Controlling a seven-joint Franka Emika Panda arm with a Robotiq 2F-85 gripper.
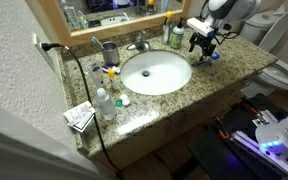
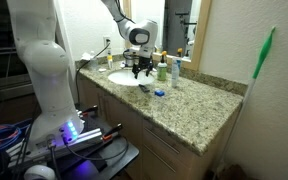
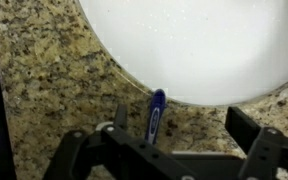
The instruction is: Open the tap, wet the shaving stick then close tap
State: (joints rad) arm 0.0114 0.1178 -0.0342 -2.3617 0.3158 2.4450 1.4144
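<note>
The shaving stick has a blue head and lies flat on the granite counter, just outside the rim of the white sink. My gripper is open and empty. It hangs just above the counter, with the stick between its fingers nearer one of them and touching neither. In both exterior views the gripper hovers over the counter beside the sink. The chrome tap stands behind the sink, away from the gripper. No water is seen running.
A green-and-white bottle stands near the gripper by the mirror. A grey metal cup and a clear bottle stand on the far side of the sink. A toilet is beyond the counter's end.
</note>
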